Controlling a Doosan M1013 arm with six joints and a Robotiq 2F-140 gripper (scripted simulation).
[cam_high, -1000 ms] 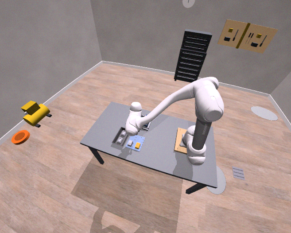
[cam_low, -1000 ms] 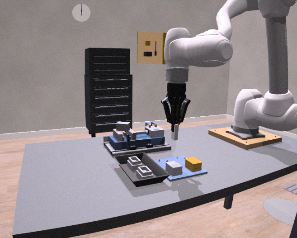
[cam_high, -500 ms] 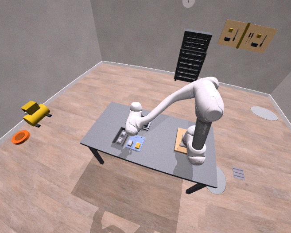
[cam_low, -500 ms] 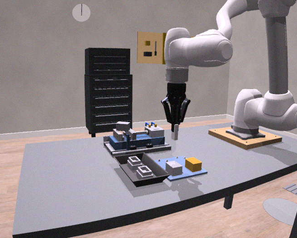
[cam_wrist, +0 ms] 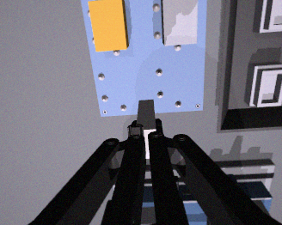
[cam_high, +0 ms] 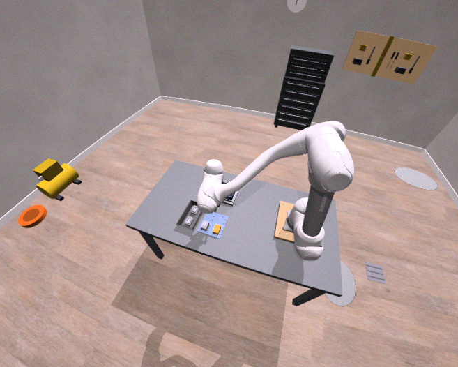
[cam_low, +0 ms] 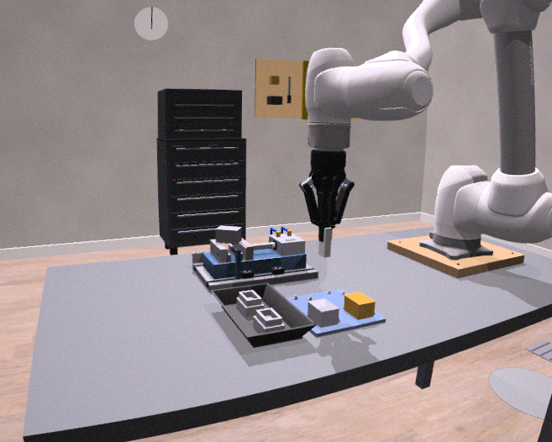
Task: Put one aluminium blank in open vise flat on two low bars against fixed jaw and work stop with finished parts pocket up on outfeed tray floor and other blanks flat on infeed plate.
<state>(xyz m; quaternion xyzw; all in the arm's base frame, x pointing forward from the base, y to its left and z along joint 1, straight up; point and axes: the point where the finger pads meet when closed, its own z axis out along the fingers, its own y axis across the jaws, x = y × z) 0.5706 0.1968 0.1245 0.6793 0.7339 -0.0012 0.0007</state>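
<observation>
My gripper (cam_low: pixel 324 247) is shut with nothing between its grey fingertip pads. It hangs above the table just right of the vise (cam_low: pixel 254 256). In the wrist view the fingertips (cam_wrist: pixel 146 115) are over the near edge of the blue infeed plate (cam_wrist: pixel 146 56). One aluminium blank (cam_low: pixel 323 311) and one brass blank (cam_low: pixel 359 305) lie flat on that plate (cam_low: pixel 344 316). Two finished parts (cam_low: pixel 249 300) (cam_low: pixel 268 318) sit pocket up in the dark outfeed tray (cam_low: pixel 266 316). I cannot tell whether a blank lies in the vise opening.
Small pins (cam_wrist: pixel 159 71) stand up from the infeed plate. The tray (cam_wrist: pixel 258 64) lies right beside the plate, and the vise (cam_wrist: pixel 245 189) is behind both. The arm's base sits on a wooden board (cam_low: pixel 456 254) at the table's right end.
</observation>
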